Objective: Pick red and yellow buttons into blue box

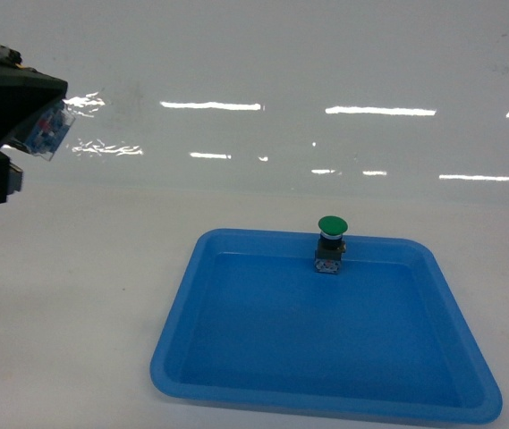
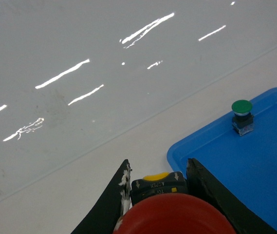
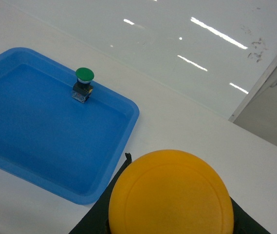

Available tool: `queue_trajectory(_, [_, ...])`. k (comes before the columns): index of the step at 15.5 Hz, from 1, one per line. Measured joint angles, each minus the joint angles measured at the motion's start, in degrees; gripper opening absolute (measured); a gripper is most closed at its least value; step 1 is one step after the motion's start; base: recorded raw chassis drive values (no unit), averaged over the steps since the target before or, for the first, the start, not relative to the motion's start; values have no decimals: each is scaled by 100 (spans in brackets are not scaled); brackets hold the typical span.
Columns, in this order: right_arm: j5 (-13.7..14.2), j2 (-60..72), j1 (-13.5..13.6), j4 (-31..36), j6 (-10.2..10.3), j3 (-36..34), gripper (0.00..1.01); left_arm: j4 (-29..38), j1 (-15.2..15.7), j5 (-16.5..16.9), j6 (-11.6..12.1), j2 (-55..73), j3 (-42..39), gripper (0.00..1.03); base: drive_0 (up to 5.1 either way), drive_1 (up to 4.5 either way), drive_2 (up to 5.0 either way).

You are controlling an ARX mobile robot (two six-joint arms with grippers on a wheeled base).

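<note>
- Head view: shallow blue tray [image 1: 326, 393] low on the white table [image 1: 75, 295], green-capped button [image 1: 331, 243] upright just inside the tray's far rim.
- Same view: left gripper [image 1: 8, 134] raised at the upper left, well apart from the tray, with a sliver of red cap at the top corner and a grey-blue switch body poking out between the black fingers.
- Left wrist view only: red button [image 2: 175, 214] clamped between the two black jaws, its red cap filling the bottom edge, black body with yellow label just beyond it; tray's near corner to the right, green-capped button at its far side.
- Right wrist view only: yellow button [image 3: 171, 192] gripped by the right gripper [image 3: 170, 219], big yellow cap hiding most of the fingers; held just off the tray's right corner. Right arm absent from the head view.
- Blue box is the tray, seen in every view.
- Open room: bare white table all around the tray, glossy white wall beyond its far edge; in the right wrist view, a wall corner farther right of the tray.
</note>
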Motion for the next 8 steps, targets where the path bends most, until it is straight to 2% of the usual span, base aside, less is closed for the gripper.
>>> queue_trajectory(8, [0, 0, 0, 0, 0, 0, 28, -566, 208, 151, -162, -1340, -533, 30, 0, 0, 0])
